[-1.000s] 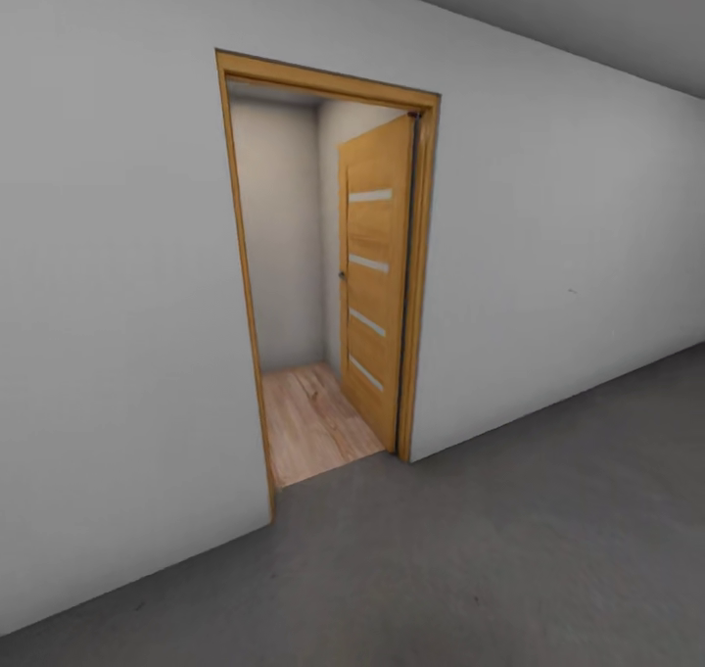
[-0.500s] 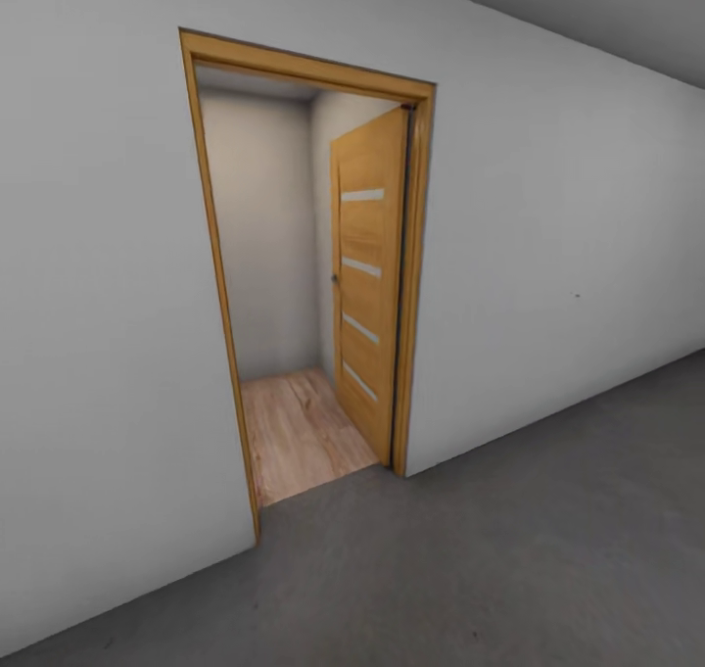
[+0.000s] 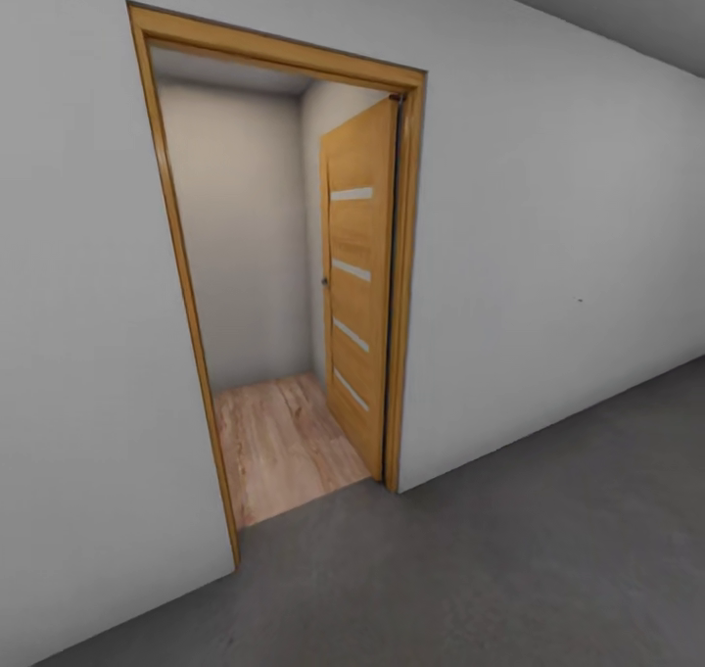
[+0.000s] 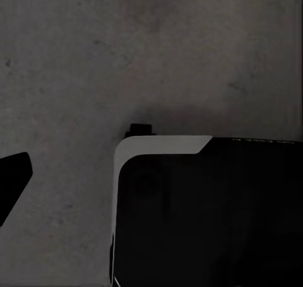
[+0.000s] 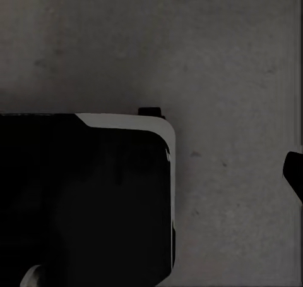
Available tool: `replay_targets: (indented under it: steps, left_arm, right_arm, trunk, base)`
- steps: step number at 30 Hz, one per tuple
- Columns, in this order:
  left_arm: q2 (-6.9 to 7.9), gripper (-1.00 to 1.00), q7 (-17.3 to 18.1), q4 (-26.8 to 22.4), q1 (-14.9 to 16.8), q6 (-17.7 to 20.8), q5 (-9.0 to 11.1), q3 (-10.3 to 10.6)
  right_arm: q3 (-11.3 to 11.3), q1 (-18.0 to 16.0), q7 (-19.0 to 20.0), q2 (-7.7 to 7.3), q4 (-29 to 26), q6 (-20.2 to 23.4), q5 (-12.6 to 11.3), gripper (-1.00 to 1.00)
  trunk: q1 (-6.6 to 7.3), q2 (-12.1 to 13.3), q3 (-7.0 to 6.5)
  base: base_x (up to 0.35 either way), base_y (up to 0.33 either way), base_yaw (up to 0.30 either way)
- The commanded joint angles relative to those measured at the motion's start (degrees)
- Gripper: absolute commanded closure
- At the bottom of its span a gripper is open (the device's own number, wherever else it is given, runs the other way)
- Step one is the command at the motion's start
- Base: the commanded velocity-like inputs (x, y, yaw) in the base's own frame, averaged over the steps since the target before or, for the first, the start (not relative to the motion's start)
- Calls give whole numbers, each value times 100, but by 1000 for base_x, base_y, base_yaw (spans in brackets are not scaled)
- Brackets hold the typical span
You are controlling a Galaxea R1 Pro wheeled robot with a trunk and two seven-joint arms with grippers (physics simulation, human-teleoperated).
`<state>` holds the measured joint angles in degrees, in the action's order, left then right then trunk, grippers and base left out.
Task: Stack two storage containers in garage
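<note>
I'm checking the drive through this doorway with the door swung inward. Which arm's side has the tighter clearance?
Probably the right. In the head view the open door stands inside along the right of the door frame, narrowing that side; the left side is free down to the wood-plank floor. Both wrist views look down at concrete floor.

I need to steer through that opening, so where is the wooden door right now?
In the head view the wooden door stands swung open inward at the right side of the door frame, over the wood-plank floor beyond the grey concrete floor.

Matt grey concrete floor (image 3: pixel 548 549), wood door (image 3: pixel 357 285) w/ frame (image 3: pixel 186 285), wood-plank flooring (image 3: pixel 279 442), smooth matt wall (image 3: pixel 548 207)
</note>
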<state>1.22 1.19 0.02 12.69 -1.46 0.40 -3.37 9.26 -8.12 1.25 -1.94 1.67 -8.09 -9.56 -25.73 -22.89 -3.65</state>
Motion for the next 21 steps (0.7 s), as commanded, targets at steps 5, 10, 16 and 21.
replay_targets:
  steps: [5, 10, 16, 21]
  left_arm:
    - [10, -100, 53, 7, 0, -13, 4, -32]
    - [17, -100, 86, 7, 4, 4, 12, -32]
    - [36, -100, 85, 7, 1, 25, 28, -32]
    - [46, -100, 83, 7, 0, 39, 38, -32]
  right_arm:
    - [49, -5, 16, -2, 18, -23, -55, -100]
    - [55, -5, 19, 0, 18, -18, -44, -100]
    - [60, -5, 21, 0, 18, -17, -45, -100]
    - [57, -5, 16, 1, 18, -17, -52, -100]
  trunk:
    - [-5, -3, 2]
    - [-5, -3, 2]
    - [-5, -3, 2]
    - [-5, -3, 2]
  base:
    - [308, -95, 0]
    - [316, -12, 0]
    - [322, -1, 0]
    - [324, 0, 0]
